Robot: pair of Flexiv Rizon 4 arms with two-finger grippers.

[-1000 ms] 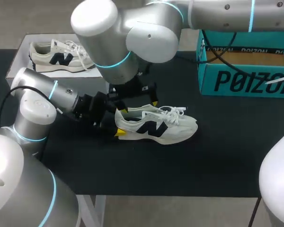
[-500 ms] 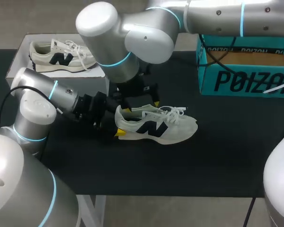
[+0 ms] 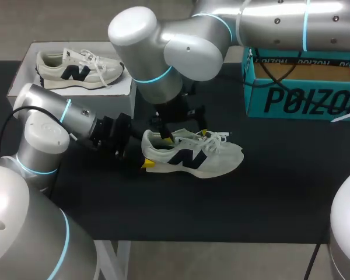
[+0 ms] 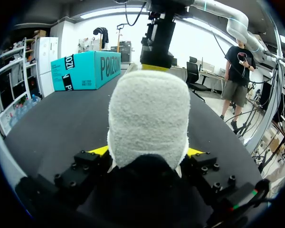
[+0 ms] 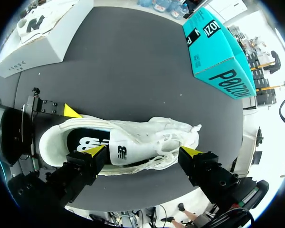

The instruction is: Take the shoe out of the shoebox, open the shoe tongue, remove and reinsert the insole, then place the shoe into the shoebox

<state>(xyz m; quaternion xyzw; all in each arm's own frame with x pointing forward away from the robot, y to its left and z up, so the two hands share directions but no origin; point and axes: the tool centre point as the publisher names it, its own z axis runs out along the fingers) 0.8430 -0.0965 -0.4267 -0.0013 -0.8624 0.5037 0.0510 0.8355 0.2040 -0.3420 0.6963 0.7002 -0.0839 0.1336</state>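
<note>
Head view showed the shoe lying on its sole in the middle of the tabletop. Its heel was clasped from both sides by the left end effector. The right end effector hung over the collar with its fingers spread wide, holding nothing. The two end effectors were close together at the heel, so a careless descent risked knocking one against the other. Bare tabletop lay on the near side and beyond the toe. The teal shoebox stood well apart at the far right. A white box holding a second shoe sat near, behind the left arm, and limited room that way.

Left wrist view showed yellow tips pressed against either side of the heel. This looked a narrow hold, and a hard downward push from above might have levered the shoe out of it or tipped the toe up.

Right wrist view showed one finger beside the tongue, at the edge of the dark insole. The other finger was out past the laces. A snag on those loose laces seemed the likeliest fault, dragging the shoe sideways. Pinching both tongue and insole together would have been another. The tabletop edge ran well clear of the shoe on the near side.
</note>
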